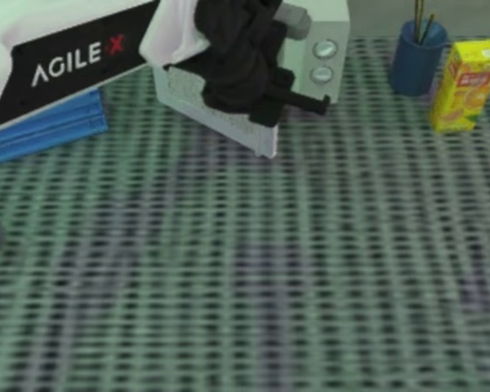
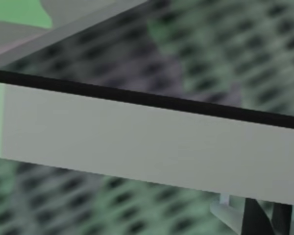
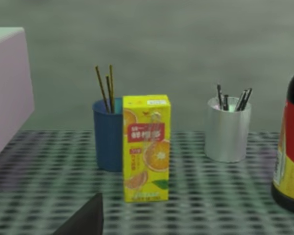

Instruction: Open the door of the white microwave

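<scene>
At the surface's 12 o'clock, the white microwave (image 1: 327,33) has its door (image 1: 220,110) swung partly out toward 7 o'clock, the left tool (image 1: 314,101) beside its free edge, grip width indiscernible; right arm unseen.

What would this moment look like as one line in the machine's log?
left end effector: at door edge | flat white mesh-windowed door: swung partly open | boxy white microwave: far-table | right arm: out of top view

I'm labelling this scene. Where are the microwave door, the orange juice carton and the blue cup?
door (image 1: 220,110): top view, on its speckled mesh window.
orange juice carton (image 3: 147,147): right wrist view, front face.
blue cup (image 1: 416,59): top view, outer wall.
</scene>
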You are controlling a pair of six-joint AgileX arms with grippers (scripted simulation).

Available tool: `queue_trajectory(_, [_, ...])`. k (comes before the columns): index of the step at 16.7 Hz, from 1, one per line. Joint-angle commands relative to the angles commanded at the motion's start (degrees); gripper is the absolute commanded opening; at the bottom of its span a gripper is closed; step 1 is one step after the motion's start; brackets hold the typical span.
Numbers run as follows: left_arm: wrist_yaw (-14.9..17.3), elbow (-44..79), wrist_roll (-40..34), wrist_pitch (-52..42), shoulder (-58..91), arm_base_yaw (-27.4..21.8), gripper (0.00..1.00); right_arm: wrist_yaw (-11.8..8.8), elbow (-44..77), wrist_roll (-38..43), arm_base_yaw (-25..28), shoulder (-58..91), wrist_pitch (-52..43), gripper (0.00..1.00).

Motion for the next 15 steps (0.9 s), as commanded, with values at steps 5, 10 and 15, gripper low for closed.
queue_trajectory(5, [0.00,0.00,0.00,0.00,0.00,0.00,0.00,0.00,0.00,0.00,0.00,0.00,0.00,1.00])
queue_trajectory(10, [0.44,-0.42,-0.02,0.08,0.11,-0.31,0.00,0.00,0.00,0.00,0.00,0.00,0.00,1.00])
queue_trajectory(15, [3.49,-5.42,5.87,1.96,-3.75,1.51,0.00,0.00,0.00,0.00,0.00,0.00,0.00,1.00])
